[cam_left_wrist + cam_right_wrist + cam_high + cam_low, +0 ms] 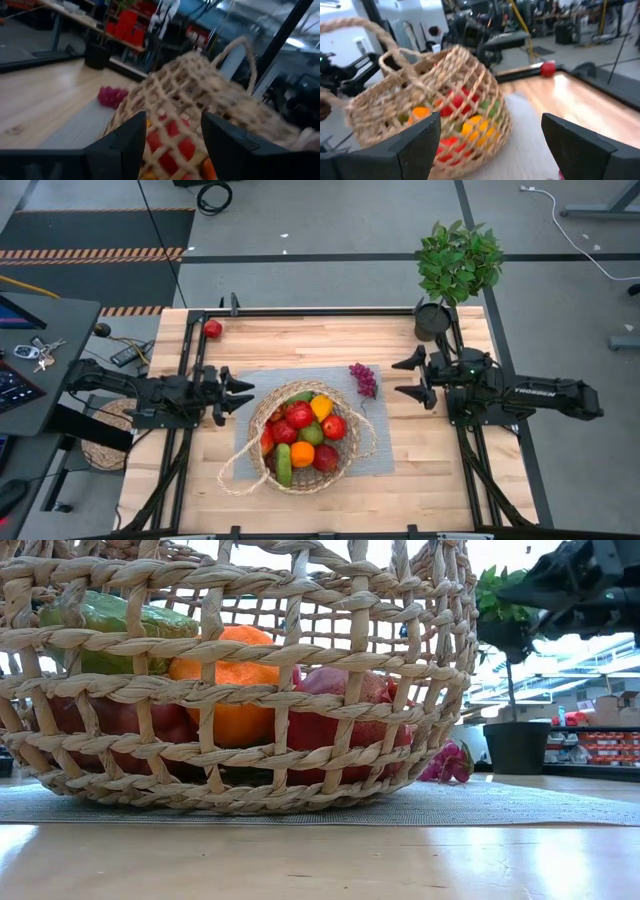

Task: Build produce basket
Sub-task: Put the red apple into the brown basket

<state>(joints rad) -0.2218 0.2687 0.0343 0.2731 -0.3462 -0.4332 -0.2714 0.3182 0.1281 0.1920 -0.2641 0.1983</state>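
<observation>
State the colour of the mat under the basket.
Grey, lying under the basket; the mat shows best in the high view.

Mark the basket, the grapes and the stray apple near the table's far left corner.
basket (352, 458): high view, on its woven right rim.
grapes (364, 379): high view, middle of the purple bunch on the mat.
apple (213, 329): high view, centre of the red fruit.

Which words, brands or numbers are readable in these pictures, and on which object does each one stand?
"TROSSEN": white letters on the right arm, seen in the high view.
Boxes and shelf items behind the potted plant in the low view: too small to read.
No other text is readable.
</observation>
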